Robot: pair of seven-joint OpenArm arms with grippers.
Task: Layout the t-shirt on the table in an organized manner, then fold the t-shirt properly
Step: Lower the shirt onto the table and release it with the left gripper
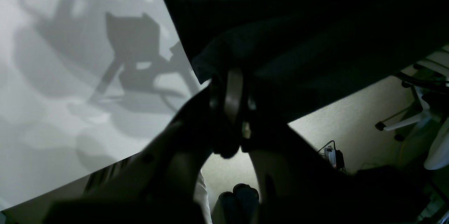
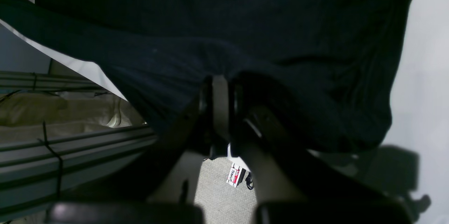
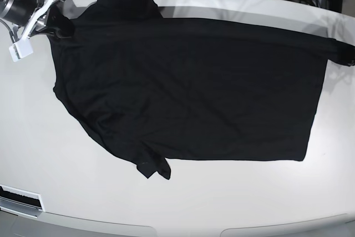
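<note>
Gripping t-shirt point(image 3: 188, 87) over table point(image 3: 222, 203), both hands

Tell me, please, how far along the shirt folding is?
Laying out is mostly done: the shirt lies spread across the table. In hand: both claws, left and right, are shut on its far edge, stretching it. Left: flatten the bunched sleeve, then every fold.
</note>
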